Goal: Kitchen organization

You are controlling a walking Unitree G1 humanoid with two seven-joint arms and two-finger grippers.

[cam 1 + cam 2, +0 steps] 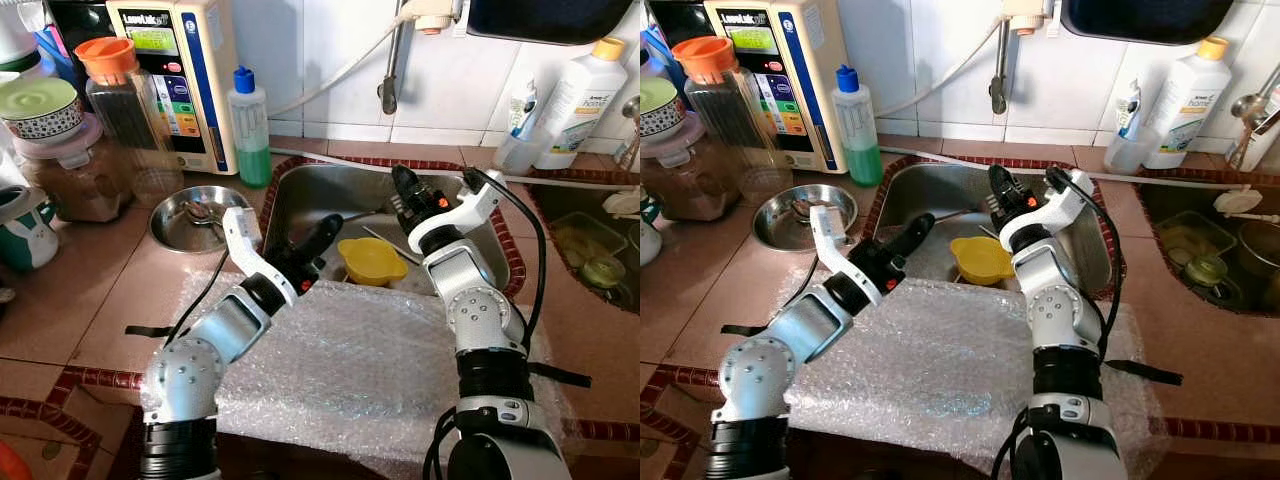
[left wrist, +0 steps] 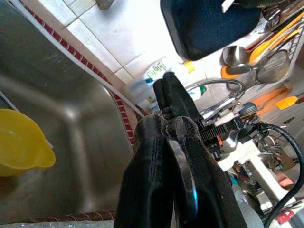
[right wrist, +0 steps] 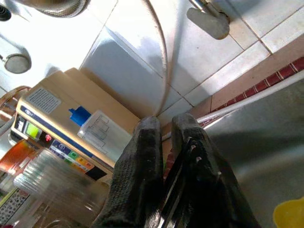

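Yellow cup (image 1: 371, 260) low in sink (image 1: 300, 195); left gripper (image 1: 328, 229) and right gripper (image 1: 403, 186), both closed on metal cutlery, risk knocking it.

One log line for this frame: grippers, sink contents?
left gripper: closed on metal utensil, over sink | right gripper: closed on metal utensil, over sink | yellow cup: in sink | bubble wrap: on counter

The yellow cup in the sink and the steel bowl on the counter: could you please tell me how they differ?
The yellow cup is opaque plastic with a pouring lip; the steel bowl is shiny metal with a round rim. The yellow cup sits down inside the sink, between the two grippers; the steel bowl rests on the tiled counter to the sink's left. The steel bowl looks wider and shallower. Both stand upright, open side up.
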